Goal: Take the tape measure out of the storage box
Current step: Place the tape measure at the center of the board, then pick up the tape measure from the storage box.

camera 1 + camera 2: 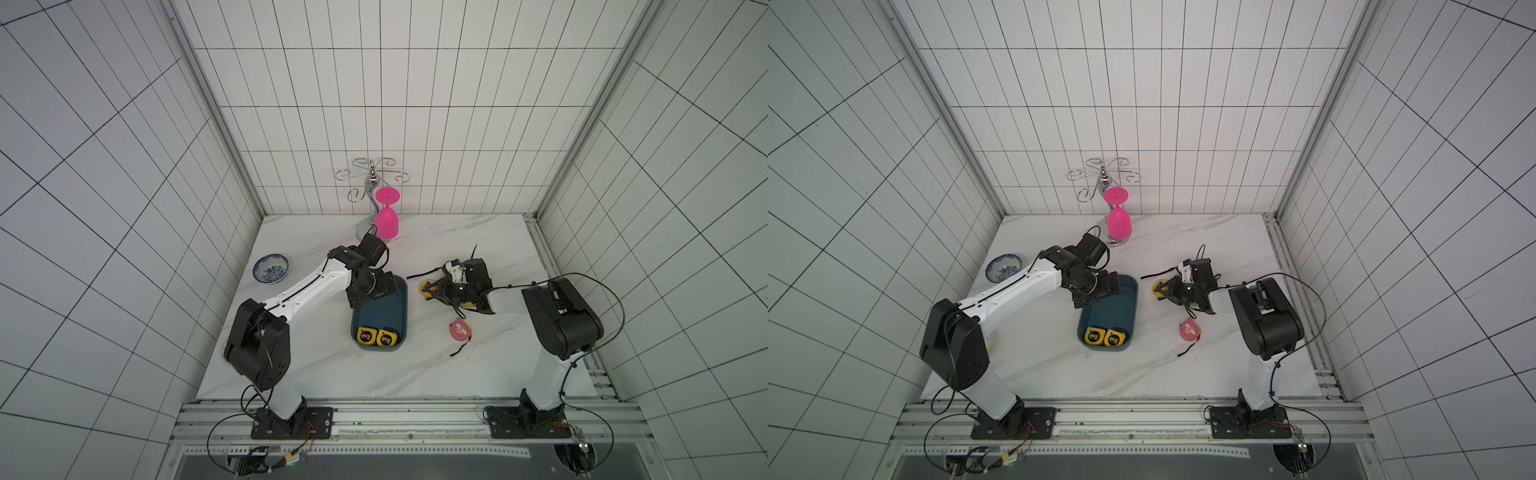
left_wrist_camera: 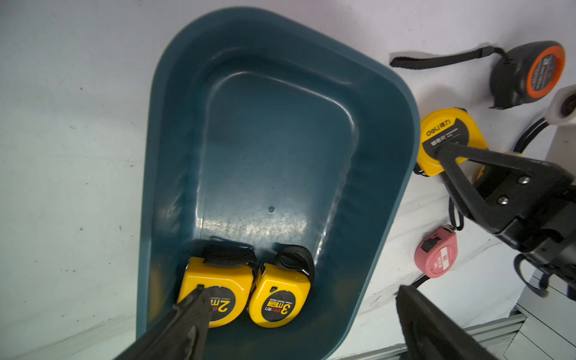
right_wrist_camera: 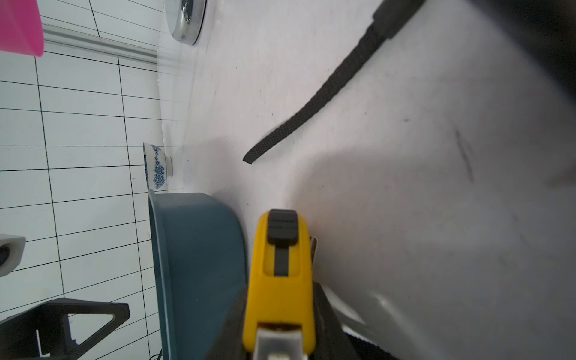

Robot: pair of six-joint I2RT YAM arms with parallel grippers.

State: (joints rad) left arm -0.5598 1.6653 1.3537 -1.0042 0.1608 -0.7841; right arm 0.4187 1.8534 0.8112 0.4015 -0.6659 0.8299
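Tape measure clamped in right pincer, beside box.

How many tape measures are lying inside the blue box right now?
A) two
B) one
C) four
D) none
A: the 2m tape measure and the 3m tape measure lie side by side at one end of the storage box, while a third yellow tape measure is outside it.

storage box: two tape measures inside | right jaws: gripping yellow tape measure
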